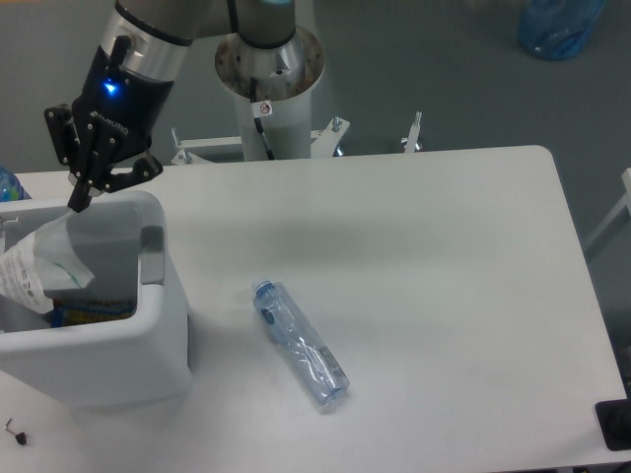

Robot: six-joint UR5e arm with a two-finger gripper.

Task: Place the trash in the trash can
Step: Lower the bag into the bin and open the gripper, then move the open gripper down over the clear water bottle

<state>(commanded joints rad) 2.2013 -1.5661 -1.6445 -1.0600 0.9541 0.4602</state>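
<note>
Trash cup piece (pixel 37 268): it is hanging from the gripper (pixel 77 202), over the opening of the trash can (pixel 148 340), at 9 o'clock of the picture.
Gripper: its fingers are pinching narrow on the top edge of the wrinkled plastic piece.
Bottle (pixel 300 342): it is lying on the white table (pixel 444 296), near the centre toward 6 o'clock, well apart from the can, with the blue cap pointing to 11 o'clock.
Inside the can: something blue and yellow (pixel 91 310) is lying at the bottom.
Room: grey floor; a blue bag (pixel 558 25) is sitting at 1 o'clock; the arm's white pedestal (pixel 268 84) is standing at 12 o'clock behind the table.
</note>
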